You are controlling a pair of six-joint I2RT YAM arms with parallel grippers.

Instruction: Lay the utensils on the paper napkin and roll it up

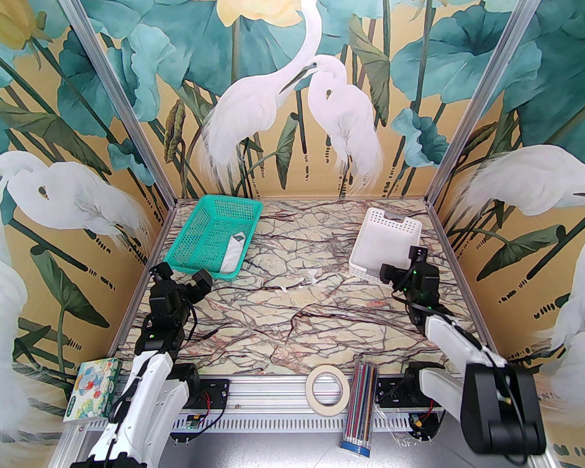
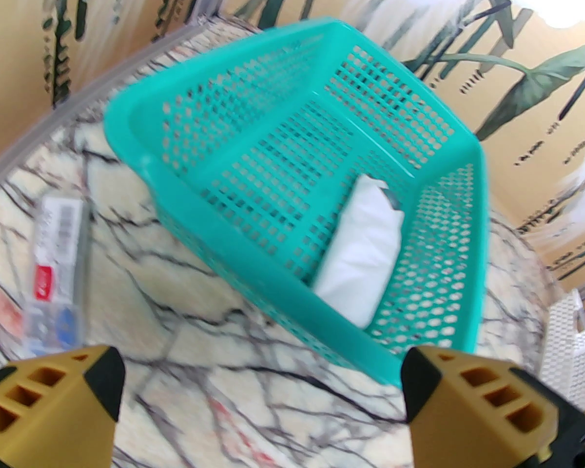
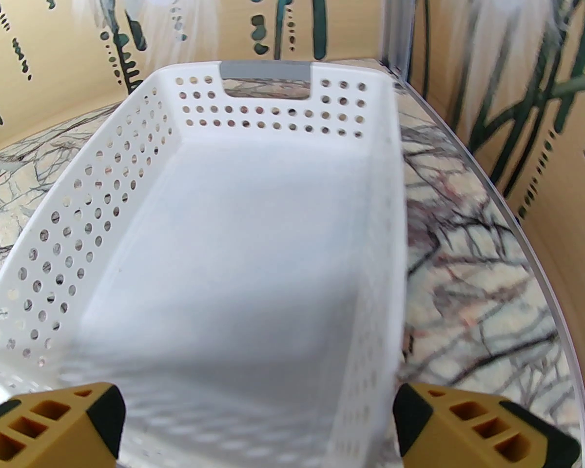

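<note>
The paper napkin [image 1: 232, 257] lies as a white rolled bundle inside the teal mesh basket [image 1: 202, 222], against its right wall. In the left wrist view the napkin roll [image 2: 365, 261] has a dark green utensil tip [image 2: 390, 199] poking from its far end. The rest of the utensils is hidden in the roll. My left gripper [image 1: 204, 278] [image 2: 263, 407] hangs open just short of the basket's near corner, with nothing between its fingers. At the near end of the white perforated basket [image 1: 370, 261] [image 3: 126, 129], my right gripper [image 1: 386, 271] [image 3: 258, 422] is open and holds nothing.
A tape roll [image 1: 327, 388], a pack of coloured pencils [image 1: 361, 410] and a picture box [image 1: 93, 392] sit along the near edge. Small white scraps [image 1: 300, 283] lie mid-table. A clear barcoded pack [image 2: 58, 271] lies left of the teal basket. Walls enclose three sides.
</note>
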